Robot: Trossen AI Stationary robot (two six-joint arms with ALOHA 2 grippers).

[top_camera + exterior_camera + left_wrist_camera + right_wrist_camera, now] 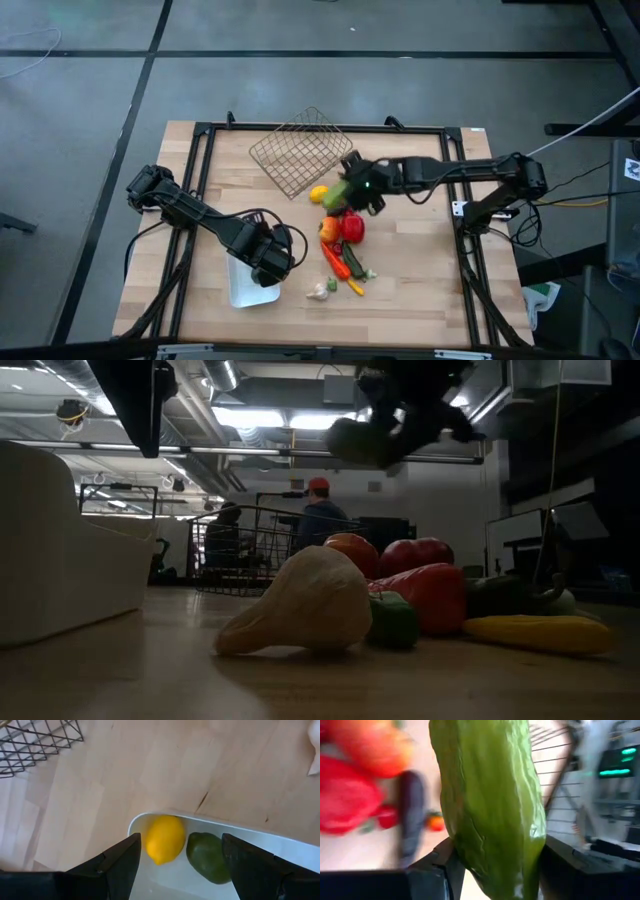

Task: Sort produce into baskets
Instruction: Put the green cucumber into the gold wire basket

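Note:
My right gripper [347, 190] hangs over the table's middle, shut on a green cucumber [485, 795], near the wire basket [300, 150]. Below it lies the produce pile: a lemon [319, 195], a red pepper [352, 227], an orange tomato [328, 231], a long red pepper and garlic [318, 292]. My left gripper [180, 840] stands open above the white tray [280, 845]. A lemon [164, 838] and a green avocado [207, 856] lie in that tray's corner. My right gripper pinches the cucumber's two sides [457, 852] between its fingers, near one end. The fingers lie across it and come slanting down from the table's right. The cucumber [360, 440] is lifted clear, high above the pile.
The wire basket stands at the table's far middle, its near corner close to the right gripper. Bare wood lies at the near right [420, 290] and far left [225, 170]. People [318, 510] stand in the room beyond the table.

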